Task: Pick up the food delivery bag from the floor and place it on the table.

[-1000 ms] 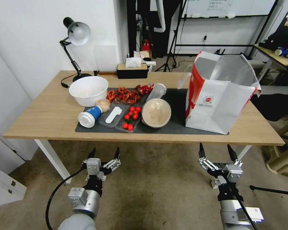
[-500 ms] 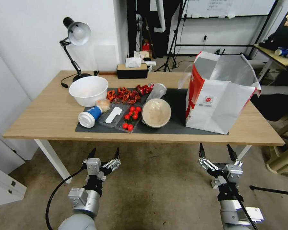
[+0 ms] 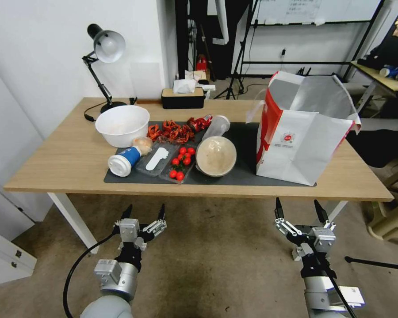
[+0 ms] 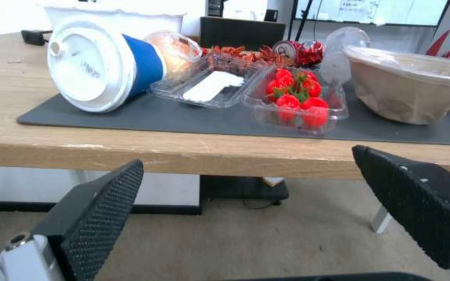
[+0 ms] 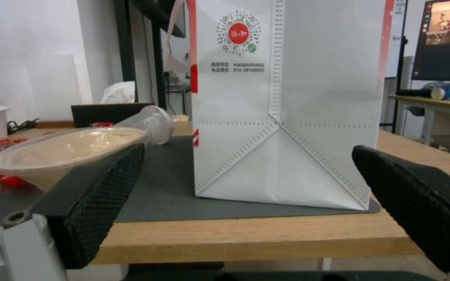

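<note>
White and red, the food delivery bag point(image 3: 303, 132) stands upright on the table point(image 3: 66, 159), at the right end of the dark grey mat point(image 3: 241, 170), its near corner reaching the mat's front edge and its top gaping open to show the silver foil lining. In the right wrist view the bag point(image 5: 287, 105) faces the camera with its round red logo high on the panel, a shallow lidded bowl point(image 5: 63, 150) just beside it on the mat. Toward the mat's left end lie a tipped blue cup with a white lid point(image 3: 124, 160), a clear tray of cherry tomatoes point(image 3: 180, 162) and a large white bowl point(image 3: 122, 124); a black desk lamp point(image 3: 102, 57) stands at the table's back left corner and a tissue box point(image 3: 182, 96) at the back edge. Both arms hang low over the floor point(image 3: 208, 265), short of the table's front edge: the left gripper point(image 3: 144, 213) below the mat's left part, the right gripper point(image 3: 299, 209) below the bag, each with fingers spread wide and holding nothing.
</note>
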